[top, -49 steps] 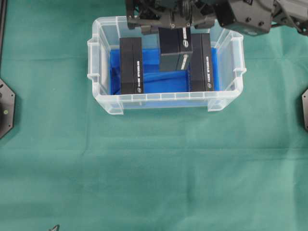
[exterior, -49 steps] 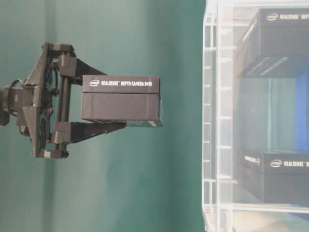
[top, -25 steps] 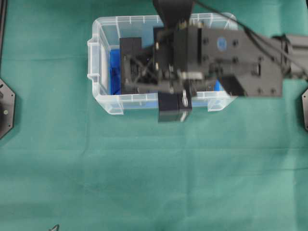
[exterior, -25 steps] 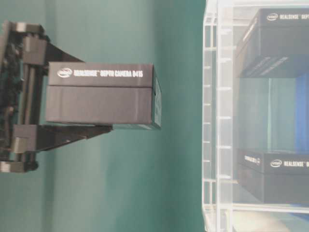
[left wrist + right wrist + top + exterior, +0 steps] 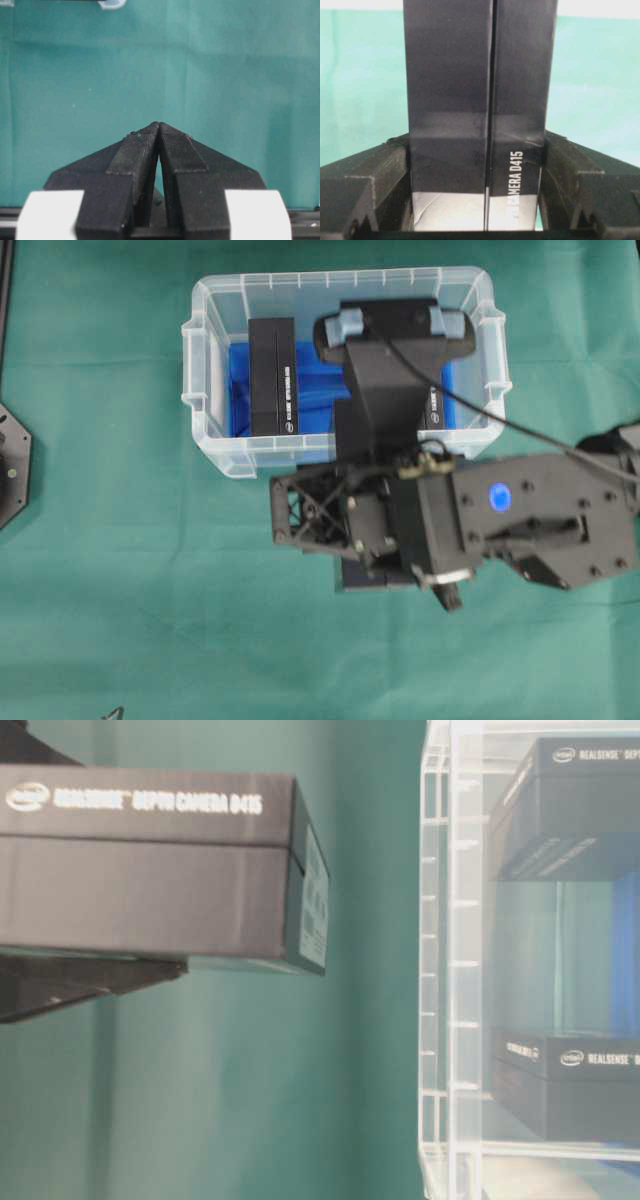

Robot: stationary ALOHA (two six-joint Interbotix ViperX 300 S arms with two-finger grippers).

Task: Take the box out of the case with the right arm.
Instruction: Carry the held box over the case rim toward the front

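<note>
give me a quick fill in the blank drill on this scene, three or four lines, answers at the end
1. The right claw is shut on a black ____.
2. The cloth covering the table is ____.
3. The bottom lining of the case is bright ____.
4. The left claw is ____, its tips meeting with nothing between them.

Missing words: box; green; blue; shut

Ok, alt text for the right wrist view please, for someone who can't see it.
A black RealSense camera box stands upright, filling the centre, clamped between the right gripper fingers at its lower sides. Part of its white lettering reads "CAMERA D415". Green cloth lies behind.
</note>
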